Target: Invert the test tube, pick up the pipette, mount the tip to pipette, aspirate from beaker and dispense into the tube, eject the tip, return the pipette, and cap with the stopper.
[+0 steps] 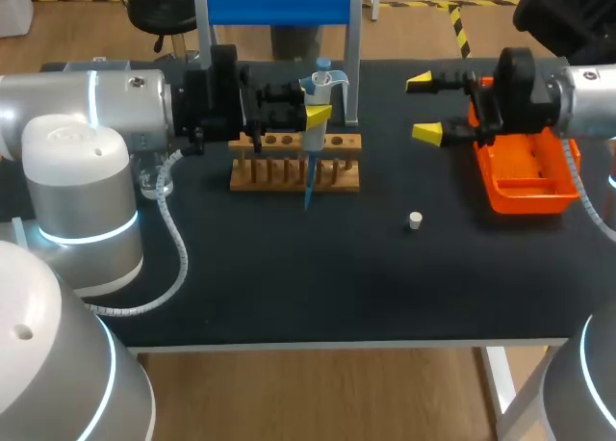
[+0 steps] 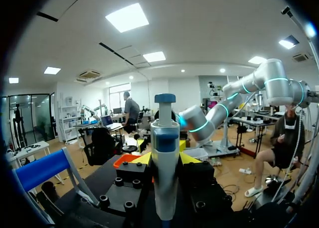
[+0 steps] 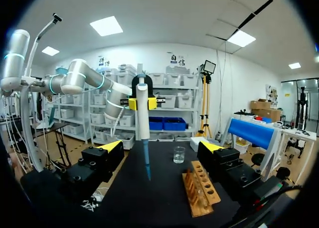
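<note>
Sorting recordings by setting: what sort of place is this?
Probably a robotics lab bench set up for chemistry practice: the left hand holds a pipette near a wooden tube rack, with a glass beaker on the black table.

We see a black table [image 1: 318, 277]. Toward its far side stands a wooden rack [image 1: 342, 174], and just behind it a grey frame [image 1: 355, 65] topped by a blue bar [image 1: 279, 3]. On our right an orange tray [image 1: 525, 198] lies well apart from the rack. A small white stopper [image 1: 415, 220] sits alone between rack and tray, nearer to us. On our left stands a clear beaker [image 1: 157, 182], partly hidden.
</note>
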Robot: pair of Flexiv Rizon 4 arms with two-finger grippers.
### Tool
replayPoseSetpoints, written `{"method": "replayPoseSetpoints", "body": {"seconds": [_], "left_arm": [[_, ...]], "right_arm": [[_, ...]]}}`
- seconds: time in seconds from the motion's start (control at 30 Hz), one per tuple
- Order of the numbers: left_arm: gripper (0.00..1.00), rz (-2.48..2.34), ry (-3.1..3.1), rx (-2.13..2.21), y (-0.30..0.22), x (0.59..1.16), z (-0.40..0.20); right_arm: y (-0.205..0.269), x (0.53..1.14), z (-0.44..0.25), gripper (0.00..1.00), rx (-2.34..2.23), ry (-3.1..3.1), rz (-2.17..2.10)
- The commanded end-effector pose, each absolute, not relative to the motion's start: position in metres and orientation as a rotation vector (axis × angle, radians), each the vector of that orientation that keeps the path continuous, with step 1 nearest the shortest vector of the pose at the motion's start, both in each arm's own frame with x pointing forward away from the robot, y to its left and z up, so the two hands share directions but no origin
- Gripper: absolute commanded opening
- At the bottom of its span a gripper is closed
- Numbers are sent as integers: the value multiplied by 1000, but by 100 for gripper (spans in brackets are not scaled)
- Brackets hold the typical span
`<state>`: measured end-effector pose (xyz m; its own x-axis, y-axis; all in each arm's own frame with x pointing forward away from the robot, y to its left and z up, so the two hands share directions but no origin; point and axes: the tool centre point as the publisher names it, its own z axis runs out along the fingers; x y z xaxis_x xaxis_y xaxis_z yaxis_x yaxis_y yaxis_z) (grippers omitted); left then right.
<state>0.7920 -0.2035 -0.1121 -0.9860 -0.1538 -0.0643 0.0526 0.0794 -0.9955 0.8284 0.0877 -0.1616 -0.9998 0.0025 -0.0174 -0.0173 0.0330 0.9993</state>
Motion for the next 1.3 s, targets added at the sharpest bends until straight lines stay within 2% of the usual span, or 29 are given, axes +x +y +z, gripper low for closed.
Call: {"method": "replayPoseSetpoints", "body": {"seconds": [0.03,1.3], "left_arm": [[0,-2033,2180,-107,-205,791,-113],[0,-2033,2180,-107,-205,791,-113]], "right_arm": [[98,824,-164,100,-12,2244,2195],[203,792,-163,100,-83,2267,2253]]}}
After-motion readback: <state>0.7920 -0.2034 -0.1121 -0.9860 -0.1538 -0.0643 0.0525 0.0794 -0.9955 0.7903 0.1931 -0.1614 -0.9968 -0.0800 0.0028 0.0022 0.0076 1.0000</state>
